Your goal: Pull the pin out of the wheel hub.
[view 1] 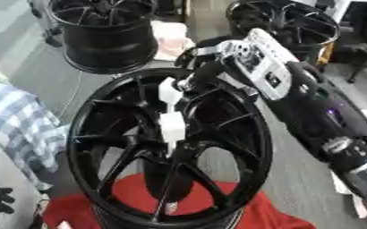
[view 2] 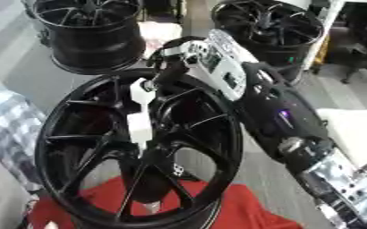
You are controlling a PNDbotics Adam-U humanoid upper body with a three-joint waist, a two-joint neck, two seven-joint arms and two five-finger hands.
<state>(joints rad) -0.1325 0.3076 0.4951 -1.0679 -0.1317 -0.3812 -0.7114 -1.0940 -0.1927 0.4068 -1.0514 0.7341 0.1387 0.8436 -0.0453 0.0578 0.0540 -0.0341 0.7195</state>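
- The wheel hub [view 1: 100, 147] is a black spoked wheel and it stands over a red cloth [view 1: 132, 201]; its open face is turned toward the camera.
- The pin [view 1: 171, 120] is a long white piece. It lies over the middle of the wheel face, and its long axis goes from about 12 o'clock, near the upper rim, down to the centre, with only a small tilt.
- The right hand [view 1: 206, 76] comes in from about 2 o'clock, at the end of a black and silver arm. It is at the upper end of the pin, at the 12 to 1 o'clock part of the rim.
- The dark fingers seem to be curled at the top of the pin, but they melt into the black spokes, so I cannot tell for sure if they hold it or only touch it.
- The left hand shows at the lower left edge of the left eye view, far from the pin, so the right hand is the one close to the pin.
- In my judgement the coming move depends on the long axis: the pull should go along the pin, toward 12 o'clock and away from the hub centre, not sideways.
- Two other black wheels [view 1: 104, 36] stand behind on the floor; a checked cloth [view 1: 18, 125] is at 9 o'clock.
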